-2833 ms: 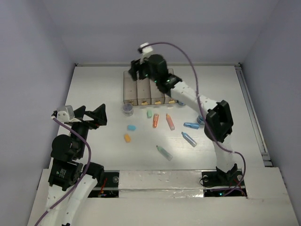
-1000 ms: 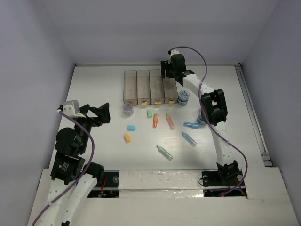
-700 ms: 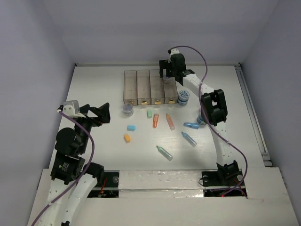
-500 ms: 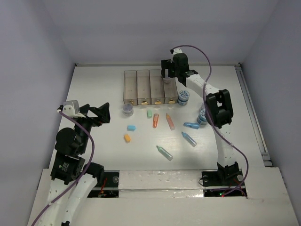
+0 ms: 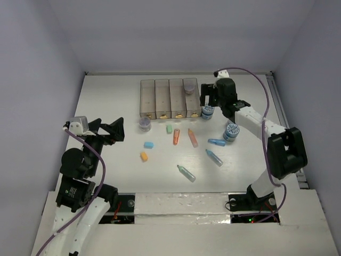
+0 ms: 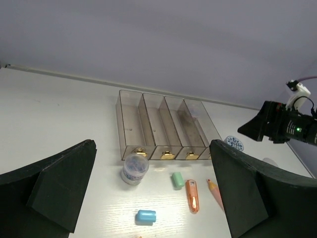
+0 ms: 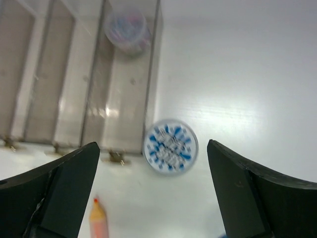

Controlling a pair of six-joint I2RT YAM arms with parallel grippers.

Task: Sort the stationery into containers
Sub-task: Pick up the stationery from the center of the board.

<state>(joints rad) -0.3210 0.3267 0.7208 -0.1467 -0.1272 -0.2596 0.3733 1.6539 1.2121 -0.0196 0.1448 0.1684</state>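
Four joined bins point(image 5: 169, 98) form the reference row. One jar point(image 7: 128, 25) lies inside the rightmost bin, at its far end. A second jar point(image 7: 170, 147) stands on the counter point(image 5: 112, 96), just beside the near right corner of the row. The right tool point(image 5: 208, 100) hangs over this second jar, spread wide and gripping nothing. The left tool point(image 5: 109, 130) is likewise spread and empty, well off the row's near left corner.

Probable hazards:

1. Little room separates the second jar from the bin wall. A finger lowered on that side may land on the wall, shift the whole row or tip the jar.
2. Round sides may slip out of an off-centre grip.
3. An orange marker point(image 7: 98, 218) lies just in front of the row. A low, wide approach may nudge it.
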